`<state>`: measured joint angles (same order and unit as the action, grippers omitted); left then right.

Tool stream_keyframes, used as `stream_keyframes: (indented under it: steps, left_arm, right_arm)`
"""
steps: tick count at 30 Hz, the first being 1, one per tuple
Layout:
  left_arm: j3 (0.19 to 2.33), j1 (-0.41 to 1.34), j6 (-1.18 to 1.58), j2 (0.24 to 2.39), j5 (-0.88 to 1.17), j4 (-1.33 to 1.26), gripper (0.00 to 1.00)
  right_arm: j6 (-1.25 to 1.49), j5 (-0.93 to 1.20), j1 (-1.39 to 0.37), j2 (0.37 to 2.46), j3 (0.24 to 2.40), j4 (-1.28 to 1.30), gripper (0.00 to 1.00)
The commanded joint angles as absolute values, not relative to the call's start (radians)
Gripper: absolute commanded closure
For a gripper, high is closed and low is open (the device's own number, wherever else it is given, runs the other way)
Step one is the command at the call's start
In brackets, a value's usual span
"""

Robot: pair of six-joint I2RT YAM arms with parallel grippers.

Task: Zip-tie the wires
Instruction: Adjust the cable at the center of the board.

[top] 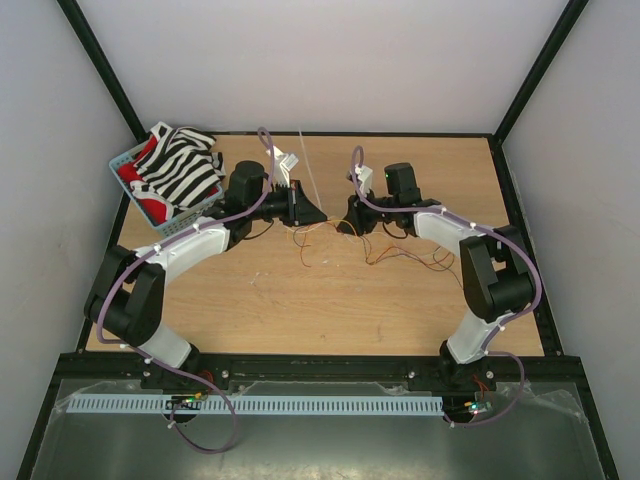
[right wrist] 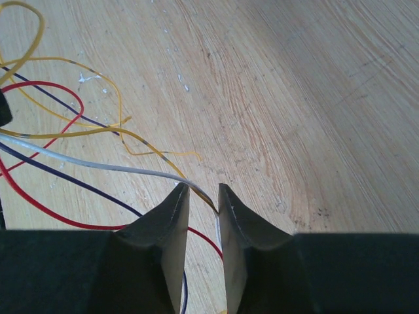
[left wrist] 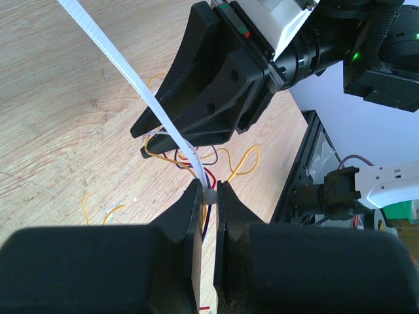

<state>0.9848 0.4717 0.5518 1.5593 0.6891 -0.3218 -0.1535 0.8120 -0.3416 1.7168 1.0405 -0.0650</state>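
The left gripper [left wrist: 208, 196] was pinched together on the lower end of the zip tie [left wrist: 124, 69], with no gap showing beside the whitish plastic. From there the strip rose in a straight slant up and away from the fingers. A few of the wires [right wrist: 98, 166] ran close past that same pinch point, though I could not tell whether they were caught in it. The right gripper [right wrist: 200, 196] sat just beside the left one, near the middle of the table [right wrist: 294, 98]. Its fingers stood a little apart, with a narrow gap between them, and grey and yellow strands led into that gap. The rest of the wires lay in loose curls on the wood around and to the right of both grippers. A basket [top: 125, 160] holding a striped cloth [top: 185, 165] stood at the far left corner.
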Motion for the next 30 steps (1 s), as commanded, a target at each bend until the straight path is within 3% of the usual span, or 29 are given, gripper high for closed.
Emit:
stream_keyframes:
  steps: [1, 3, 9, 15, 26, 30]
  left_arm:
    - [1.016, 0.467, 0.556, 1.555, 0.703, -0.334, 1.0]
    - [1.012, 0.466, 0.556, 1.554, 0.701, -0.334, 1.0]
    - [1.005, 0.463, 0.554, 1.551, 0.69, -0.334, 1.0]
    - [1.003, 0.463, 0.554, 1.552, 0.692, -0.334, 1.0]
    - [1.001, 0.459, 0.554, 1.552, 0.689, -0.335, 1.0]
    - [0.994, 0.451, 0.555, 1.547, 0.677, -0.334, 1.0]
  right_arm:
    - [-0.181, 0.777, -0.345, 1.695, 1.067, -0.036, 0.68]
    - [-0.183, 0.763, -0.345, 1.686, 1.068, -0.015, 0.69]
    - [-0.181, 0.749, -0.344, 1.66, 1.052, 0.001, 0.59]
    - [-0.183, 0.749, -0.344, 1.639, 1.049, 0.006, 0.63]
    - [-0.175, 0.743, -0.343, 1.655, 1.054, 0.009, 0.98]
    - [-0.171, 0.7, -0.34, 1.635, 1.05, 0.01, 1.0]
